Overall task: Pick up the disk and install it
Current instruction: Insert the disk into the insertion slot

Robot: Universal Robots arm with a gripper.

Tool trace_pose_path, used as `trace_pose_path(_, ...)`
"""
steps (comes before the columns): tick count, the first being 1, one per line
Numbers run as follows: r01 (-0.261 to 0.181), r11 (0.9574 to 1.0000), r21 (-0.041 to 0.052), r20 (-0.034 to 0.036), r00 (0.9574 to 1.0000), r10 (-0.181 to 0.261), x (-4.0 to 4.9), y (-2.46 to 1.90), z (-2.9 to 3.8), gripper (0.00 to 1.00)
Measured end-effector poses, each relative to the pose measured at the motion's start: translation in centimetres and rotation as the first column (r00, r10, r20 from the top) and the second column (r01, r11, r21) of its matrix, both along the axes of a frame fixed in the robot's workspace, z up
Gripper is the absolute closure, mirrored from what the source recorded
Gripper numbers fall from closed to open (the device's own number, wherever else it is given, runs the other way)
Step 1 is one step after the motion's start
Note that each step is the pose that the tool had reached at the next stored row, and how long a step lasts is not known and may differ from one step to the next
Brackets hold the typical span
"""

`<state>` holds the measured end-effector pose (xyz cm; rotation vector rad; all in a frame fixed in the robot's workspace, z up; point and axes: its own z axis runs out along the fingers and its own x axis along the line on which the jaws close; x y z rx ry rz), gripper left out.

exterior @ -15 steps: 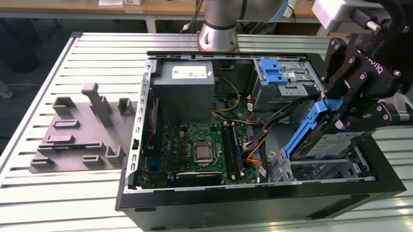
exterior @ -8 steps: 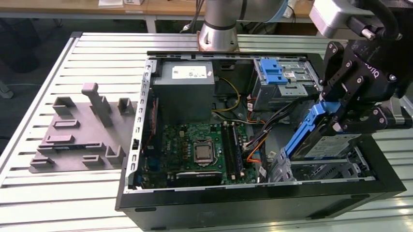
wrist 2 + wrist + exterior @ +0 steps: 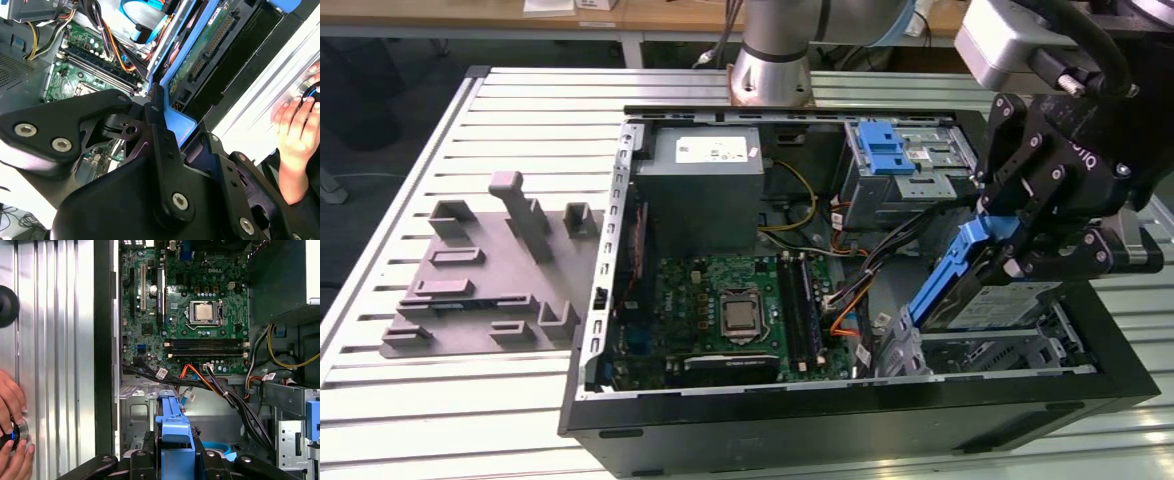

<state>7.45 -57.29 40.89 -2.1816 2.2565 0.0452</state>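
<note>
1. One disk, one gripper and one open computer case were counted.
2. Inside the case, one motherboard, one power supply and one blue-latched drive cage were noted; a cable bundle was seen just beside the disk.
3. The disk was found pinched by its blue frame between the gripper's fingers, tilted on edge over the metal bay at the exterior view's right.
4. A person's hand was noted outside the case.

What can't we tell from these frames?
Whether the disk is seated in the drive bay: exterior view, gripper and disk cover the slot.
Disk's label: exterior view, gripper covers its upper part.
What the person's hand presses: first wrist view, fingers and picture edge hide it.
</note>
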Motion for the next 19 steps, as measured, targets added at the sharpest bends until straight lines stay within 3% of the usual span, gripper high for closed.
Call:
trace_pose_path(7,0.0,1.0,0.0003,0.0001,1.0,0.0,0.0,0.0,-0.17,0.64)
trace_pose_path(19,0.0,1.0,0.0001,0.0,1.0,0.0,0.0,0.0,-1.45,0.64)
